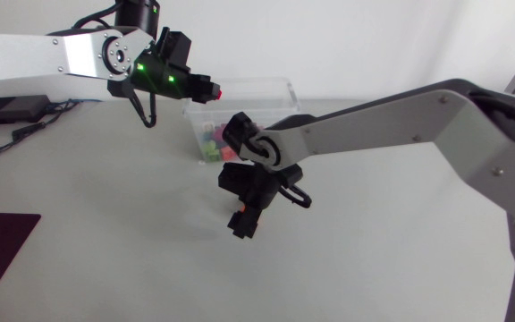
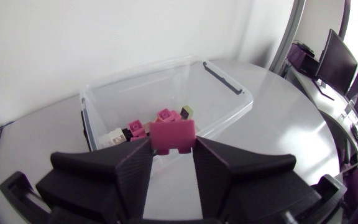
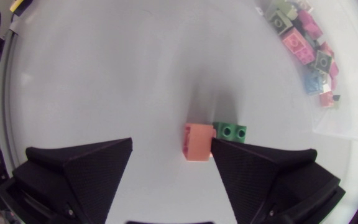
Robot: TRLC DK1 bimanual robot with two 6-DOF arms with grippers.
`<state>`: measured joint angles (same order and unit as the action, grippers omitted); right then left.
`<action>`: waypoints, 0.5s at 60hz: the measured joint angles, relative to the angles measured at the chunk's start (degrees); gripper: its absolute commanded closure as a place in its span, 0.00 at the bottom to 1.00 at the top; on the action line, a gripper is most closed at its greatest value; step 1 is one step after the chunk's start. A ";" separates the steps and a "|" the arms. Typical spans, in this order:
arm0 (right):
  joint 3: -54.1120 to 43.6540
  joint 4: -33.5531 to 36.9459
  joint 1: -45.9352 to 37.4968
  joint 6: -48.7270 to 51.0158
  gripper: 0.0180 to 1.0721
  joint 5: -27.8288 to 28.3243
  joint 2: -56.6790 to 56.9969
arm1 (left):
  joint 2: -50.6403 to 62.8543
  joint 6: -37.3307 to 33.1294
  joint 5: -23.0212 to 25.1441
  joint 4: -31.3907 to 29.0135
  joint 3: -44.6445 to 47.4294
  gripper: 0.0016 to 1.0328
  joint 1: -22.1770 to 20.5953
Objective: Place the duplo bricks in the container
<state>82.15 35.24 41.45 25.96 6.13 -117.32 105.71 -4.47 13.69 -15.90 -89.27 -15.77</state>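
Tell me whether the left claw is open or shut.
Shut: the left claw grips the magenta brick from both sides with its fingers, near the clear container.

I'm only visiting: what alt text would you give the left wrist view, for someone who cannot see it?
A matte black two-fingered gripper grips a magenta plastic duplo brick between its wedge fingers. Just ahead of it, an open clear plastic container holding a few coloured bricks stands on a white table.

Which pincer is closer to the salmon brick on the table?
Right. The right pincer has the salmon brick between its open jaws; the left pincer is away at the container, shut on a magenta brick.
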 measured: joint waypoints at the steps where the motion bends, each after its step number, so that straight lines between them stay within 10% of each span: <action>1: -0.13 -0.17 0.07 0.00 0.13 0.00 0.00 | 0.26 0.00 -0.02 0.02 -0.26 0.81 0.07; 30: -5.64 -2.47 2.38 -0.66 0.14 -0.15 3.04 | 3.61 0.94 0.00 0.66 -3.69 0.80 0.77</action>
<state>76.51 32.77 43.83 25.30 5.98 -114.28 109.32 -3.53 13.69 -15.25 -92.97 -15.00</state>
